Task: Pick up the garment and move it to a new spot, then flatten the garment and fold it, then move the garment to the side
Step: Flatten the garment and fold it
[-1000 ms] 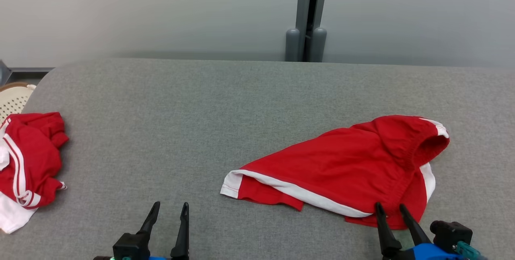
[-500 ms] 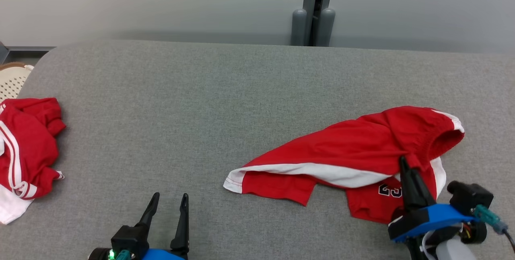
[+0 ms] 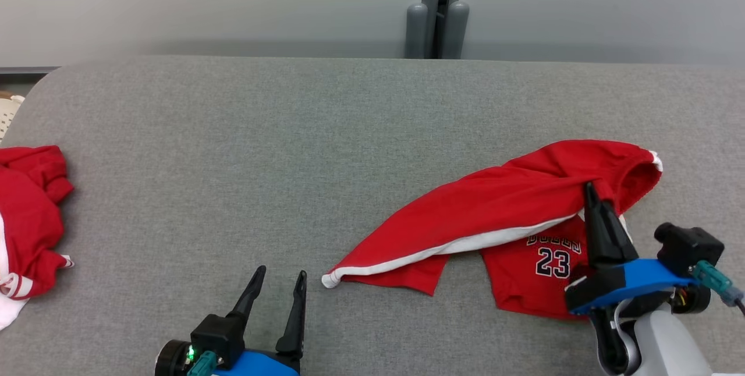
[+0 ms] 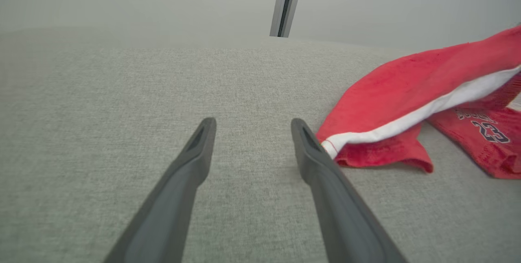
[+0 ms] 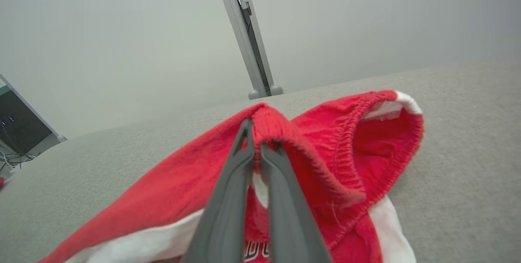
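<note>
On the grey surface (image 3: 291,131), right side, the right end effector (image 3: 592,192), open a second ago, now pinches the red garment (image 3: 495,204) by its waistband, lifting it: pickup begun. The left end effector (image 3: 281,273) is open.

The table (image 3: 279,143) is covered in grey woven cloth, matt and slightly coarse. The garment (image 3: 500,213) is soft red knit with white trim, fuzzy at its gathered elastic waistband (image 5: 346,145). The fingers of the left gripper (image 3: 281,271) and right gripper (image 3: 589,187) are smooth, matt and dark, probably plastic.
</note>
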Motion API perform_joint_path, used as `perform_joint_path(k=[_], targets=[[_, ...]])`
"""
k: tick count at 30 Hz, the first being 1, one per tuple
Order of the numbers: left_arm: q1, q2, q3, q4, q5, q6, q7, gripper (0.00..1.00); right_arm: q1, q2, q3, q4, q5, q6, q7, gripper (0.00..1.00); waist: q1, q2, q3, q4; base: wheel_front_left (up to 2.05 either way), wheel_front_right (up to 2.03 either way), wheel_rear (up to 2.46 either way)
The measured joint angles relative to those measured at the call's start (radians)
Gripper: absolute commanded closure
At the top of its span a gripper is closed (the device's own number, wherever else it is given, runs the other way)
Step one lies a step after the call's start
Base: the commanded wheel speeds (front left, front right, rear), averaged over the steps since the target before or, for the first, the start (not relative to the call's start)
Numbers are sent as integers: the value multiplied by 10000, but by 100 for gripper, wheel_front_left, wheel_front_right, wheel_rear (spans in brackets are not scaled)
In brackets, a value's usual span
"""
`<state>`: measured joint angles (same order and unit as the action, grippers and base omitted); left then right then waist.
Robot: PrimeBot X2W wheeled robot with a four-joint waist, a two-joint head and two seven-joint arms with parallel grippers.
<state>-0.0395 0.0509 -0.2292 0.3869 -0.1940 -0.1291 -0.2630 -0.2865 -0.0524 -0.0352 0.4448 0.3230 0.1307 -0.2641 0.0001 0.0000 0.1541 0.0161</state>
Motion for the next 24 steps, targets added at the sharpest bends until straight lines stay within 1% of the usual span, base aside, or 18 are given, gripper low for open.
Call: perform_joint_path(k=[3, 6, 8, 13, 14, 15, 16, 17, 20, 24], targets=[[-1, -2, -65, 35, 2, -2, 2, 0, 175, -196, 232, 422, 52, 0, 10, 100, 0, 0, -32, -144, 0, 0, 0], [-1, -2, -67, 63, 6, -2, 2, 0, 348, -464, 313, 920, 84, 0, 353, 100, 0, 0, -13, -277, 0, 0, 0], [-11, -4, -75, 100, 13, -2, 2, 0, 307, -658, 295, 1200, -211, 0, 481, 100, 0, 0, 22, -326, 0, 0, 0], [-127, -4, -161, 201, 63, -2, 2, 0, -208, -627, 236, 2008, -970, 0, 495, 100, 0, 0, 141, -297, 0, 0, 0], [-170, -4, -184, 222, 65, -2, 0, 0, -315, -585, 240, 2192, -1078, 0, 462, 78, 0, 0, 160, -252, 0, 0, 0], [-220, -6, -180, 234, 82, -2, 2, 0, -421, -516, 253, 2360, -1206, 0, 431, 53, 0, 0, 181, -202, 0, 0, 0], [-250, -4, -165, 236, 96, -2, 0, 0, -523, -464, 261, 2539, -1360, 0, 412, 4, 0, 0, 195, -151, 0, 0, 0], [-252, -2, -151, 247, 96, -2, 2, 0, -616, -424, 238, 2731, -1524, 0, 343, 0, 0, 0, 208, -100, 0, 0, 0], [-248, 6, -88, 272, 107, -2, 2, 0, -827, -382, -27, 3218, -2000, 0, 226, 0, 0, 0, 205, 16, 0, 0, 0], [-162, 10, 35, 274, 125, -2, 2, 0, -892, -339, -533, 3423, -2571, 0, 69, 0, -1, 0, 80, 61, 0, 0, 0]])
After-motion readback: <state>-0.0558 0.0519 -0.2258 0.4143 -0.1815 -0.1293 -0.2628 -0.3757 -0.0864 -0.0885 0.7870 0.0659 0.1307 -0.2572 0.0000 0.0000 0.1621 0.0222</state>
